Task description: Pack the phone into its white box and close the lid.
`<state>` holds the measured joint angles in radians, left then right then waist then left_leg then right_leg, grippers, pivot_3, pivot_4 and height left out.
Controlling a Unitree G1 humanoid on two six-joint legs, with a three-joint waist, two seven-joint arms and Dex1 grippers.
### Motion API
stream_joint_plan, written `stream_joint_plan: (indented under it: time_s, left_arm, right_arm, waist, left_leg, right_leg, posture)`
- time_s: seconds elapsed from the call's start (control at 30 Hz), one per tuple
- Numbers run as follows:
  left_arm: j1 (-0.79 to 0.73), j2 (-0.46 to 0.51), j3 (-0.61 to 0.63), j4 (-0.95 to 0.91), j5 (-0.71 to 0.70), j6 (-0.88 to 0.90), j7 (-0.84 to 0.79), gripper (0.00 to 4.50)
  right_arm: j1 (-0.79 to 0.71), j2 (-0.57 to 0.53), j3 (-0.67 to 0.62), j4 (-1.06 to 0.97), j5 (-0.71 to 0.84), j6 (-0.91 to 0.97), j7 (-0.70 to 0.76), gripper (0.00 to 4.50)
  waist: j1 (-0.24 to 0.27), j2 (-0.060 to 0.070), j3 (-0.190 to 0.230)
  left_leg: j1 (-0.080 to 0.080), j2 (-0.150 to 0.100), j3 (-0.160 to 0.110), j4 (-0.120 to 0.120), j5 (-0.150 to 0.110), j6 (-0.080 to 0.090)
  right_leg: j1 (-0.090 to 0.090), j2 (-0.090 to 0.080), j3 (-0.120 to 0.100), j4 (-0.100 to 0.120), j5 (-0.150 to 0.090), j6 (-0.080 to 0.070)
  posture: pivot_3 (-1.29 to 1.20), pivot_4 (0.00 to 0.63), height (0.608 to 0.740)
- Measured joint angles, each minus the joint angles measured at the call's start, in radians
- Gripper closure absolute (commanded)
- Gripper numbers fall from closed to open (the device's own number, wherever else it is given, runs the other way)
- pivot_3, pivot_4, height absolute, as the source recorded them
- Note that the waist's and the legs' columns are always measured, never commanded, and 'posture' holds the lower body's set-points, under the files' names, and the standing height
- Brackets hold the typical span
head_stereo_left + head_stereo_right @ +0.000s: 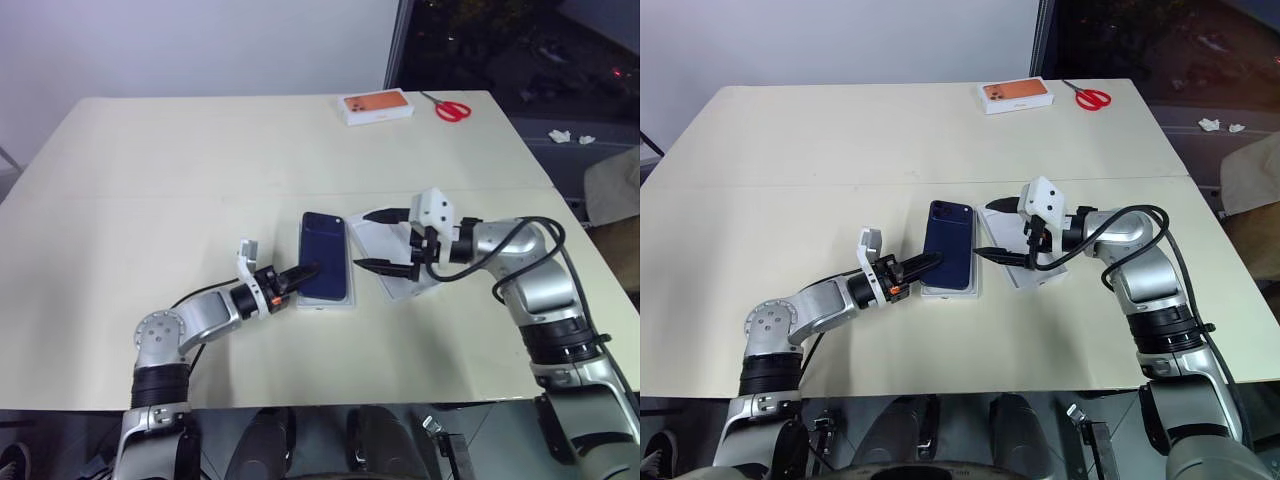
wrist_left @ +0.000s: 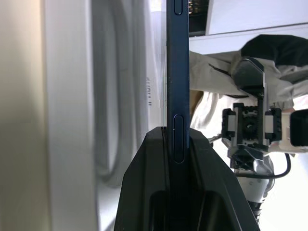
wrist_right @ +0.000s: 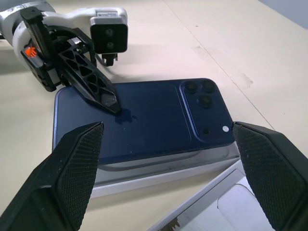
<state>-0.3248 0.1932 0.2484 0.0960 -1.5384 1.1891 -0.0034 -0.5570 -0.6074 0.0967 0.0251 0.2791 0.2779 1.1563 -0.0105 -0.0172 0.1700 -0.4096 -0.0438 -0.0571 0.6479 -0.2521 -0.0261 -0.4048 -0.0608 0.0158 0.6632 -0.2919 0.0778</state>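
Note:
The dark navy phone (image 1: 326, 252) is held flat with its back and camera cluster (image 3: 202, 96) up. It is just above an open white piece with small lettering (image 2: 149, 96) on its side. My left gripper (image 1: 305, 270) is shut on the phone's near left edge, one finger (image 3: 96, 89) on its back. Just right of the phone, my right gripper (image 1: 385, 240) hangs open and empty, pointing at the phone. Under it lies the white box (image 1: 405, 285), partly hidden by that gripper.
A white box printed with an orange phone (image 1: 377, 106) and red scissors (image 1: 450, 108) lie at the far right of the beige table (image 1: 200, 160). The table's right edge runs close behind my right arm.

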Motion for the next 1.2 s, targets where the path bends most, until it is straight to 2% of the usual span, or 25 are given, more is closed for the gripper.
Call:
stream_joint_plan:
  time_s: [0.13,0.27,0.47,0.67,0.87,1.03,1.13,1.17,1.2]
  left_arm:
    - [0.005,0.002,0.003,-0.001,-0.006,-0.004,0.006,4.5]
    - [0.005,0.016,0.02,-0.01,-0.051,-0.02,0.005,4.5]
    - [0.032,0.173,0.063,-0.065,-0.156,-0.004,-0.024,4.5]
    - [0.064,0.32,0.109,-0.058,-0.215,0.001,-0.079,4.5]
    - [0.094,0.366,0.121,-0.06,-0.22,-0.003,-0.114,4.5]
    - [0.12,0.376,0.121,-0.062,-0.22,-0.021,-0.114,4.5]
    - [0.123,0.376,0.121,-0.068,-0.22,-0.031,-0.114,4.5]
    - [0.123,0.376,0.121,-0.073,-0.22,-0.037,-0.114,4.5]
    - [0.124,0.376,0.121,-0.074,-0.22,-0.04,-0.114,4.5]
  right_arm:
    - [0.034,-0.047,0.008,0.001,-0.008,-0.024,0.046,0.06]
    - [0.059,-0.048,0.015,-0.002,-0.01,-0.021,0.059,0.06]
    - [0.147,-0.032,0.086,-0.116,-0.016,0.023,0.04,0.06]
    - [0.158,0.018,0.202,-0.132,-0.12,0.025,-0.048,0.06]
    - [0.094,0.098,0.27,-0.132,-0.16,0.107,-0.11,0.06]
    - [0.089,0.094,0.309,-0.119,-0.197,0.121,-0.115,0.06]
    - [0.085,0.083,0.327,-0.118,-0.214,0.116,-0.107,0.79]
    - [0.08,0.083,0.333,-0.115,-0.225,0.108,-0.107,1.17]
    - [0.077,0.083,0.336,-0.112,-0.234,0.1,-0.107,1.17]
  waist:
    - [0.001,0.0,0.0]
    - [-0.002,0.0,0.0]
    - [-0.002,0.0,0.0]
    - [0.003,0.0,0.0]
    - [-0.001,0.0,0.0]
    - [0.0,0.0,0.0]
    - [-0.001,0.0,0.0]
    - [-0.001,0.0,0.0]
    - [-0.001,0.0,0.0]
  left_leg:
    - [0.0,0.0,0.0,0.0,0.0,0.001]
    - [0.0,0.0,0.0,0.0,0.0,0.0]
    - [0.0,0.001,0.0,0.0,0.0,0.001]
    - [0.0,0.0,0.0,0.0,0.0,0.001]
    - [0.0,0.0,-0.001,0.0,0.0,0.001]
    - [0.0,0.0,-0.001,0.0,-0.001,0.002]
    - [0.0,0.0,-0.001,0.0,-0.001,0.002]
    - [0.0,0.0,-0.001,0.0,-0.001,0.002]
    - [0.0,0.0,-0.001,0.0,-0.001,0.002]
  right_leg:
    - [0.0,0.0,0.0,0.0,0.0,0.0]
    - [0.0,0.0,0.0,0.0,0.0,0.0]
    - [0.0,0.001,0.0,0.0,0.0,0.0]
    - [0.0,0.0,0.0,0.0,0.0,0.0]
    - [-0.001,0.0,0.0,0.0,0.0,0.0]
    - [0.0,0.0,0.0,0.0,0.0,0.0]
    - [-0.001,0.0,0.0,0.0,0.0,0.0]
    - [-0.001,0.0,0.0,0.0,0.0,0.0]
    - [-0.001,0.0,0.0,0.0,0.0,0.0]
  posture:
    - [0.0,0.15,0.74]
    - [0.0,0.15,0.74]
    - [0.0,0.15,0.74]
    - [0.0,0.15,0.74]
    - [0.0,0.15,0.74]
    - [0.0,0.15,0.74]
    - [0.0,0.15,0.74]
    - [0.0,0.15,0.74]
    - [0.0,0.15,0.74]
